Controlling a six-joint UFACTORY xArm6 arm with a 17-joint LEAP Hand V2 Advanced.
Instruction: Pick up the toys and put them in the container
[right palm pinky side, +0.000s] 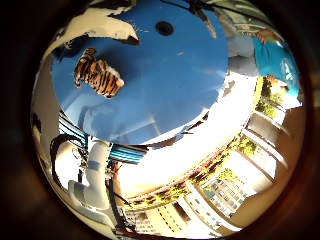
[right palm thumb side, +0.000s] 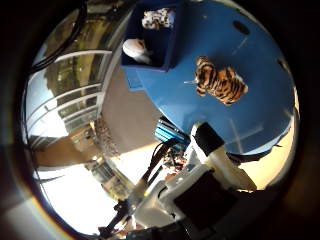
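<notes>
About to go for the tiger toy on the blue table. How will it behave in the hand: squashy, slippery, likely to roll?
The tiger toy looks like furry plush, so it probably squashes and grips easily. It lies low and spread on the blue table, so rolling seems unlikely. It is probably light and may slide if nudged.

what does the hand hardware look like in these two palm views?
The hand is built of blocky white housings with black sections: a white finger segment capped in black reaches toward the blue table. In the little finger side view, rounded white finger parts with black trim show at the edge. No markings are legible.
</notes>
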